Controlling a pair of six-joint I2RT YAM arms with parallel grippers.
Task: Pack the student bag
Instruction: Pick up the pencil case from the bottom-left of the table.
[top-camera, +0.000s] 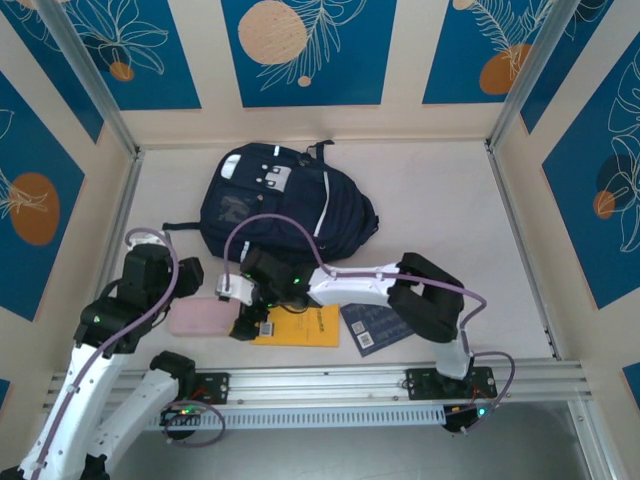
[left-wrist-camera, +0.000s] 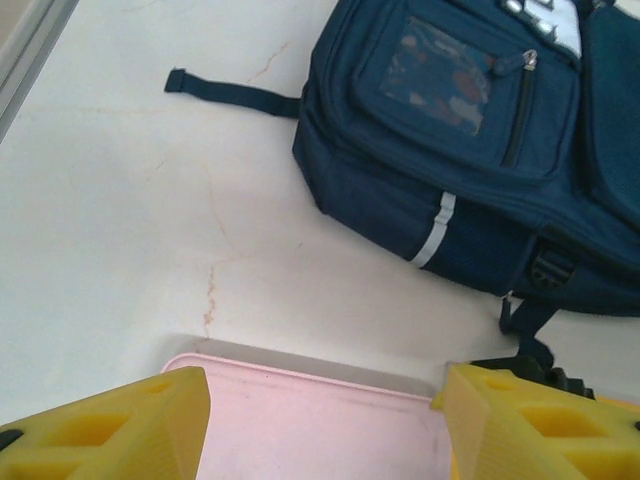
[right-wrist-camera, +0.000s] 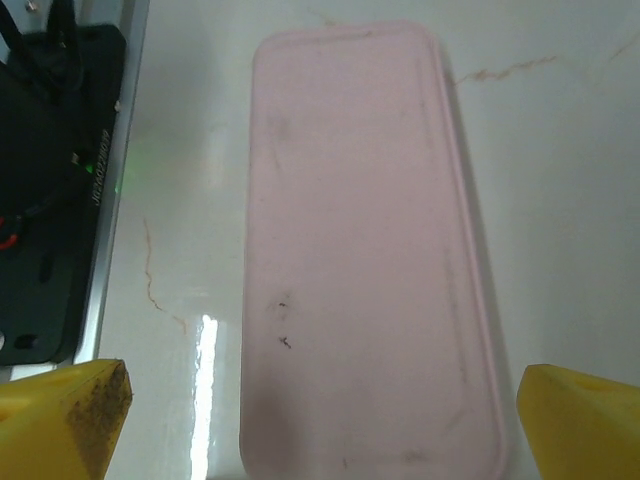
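Both the left hand (left-wrist-camera: 325, 410) and right hand (right-wrist-camera: 320, 420) gape empty; the student bag (top-camera: 285, 205) lies front-up, long axis left-to-right, handle (top-camera: 322, 148) farthest.

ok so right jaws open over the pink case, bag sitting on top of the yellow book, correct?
Not the bag part. The bag lies on the table behind the yellow book, not on it; the top view shows that. Right jaws are open over the pink case.

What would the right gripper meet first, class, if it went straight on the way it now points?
Most likely the pink case: it lies flat on the table directly ahead of the right gripper, between its open jaws. How far off is unclear.
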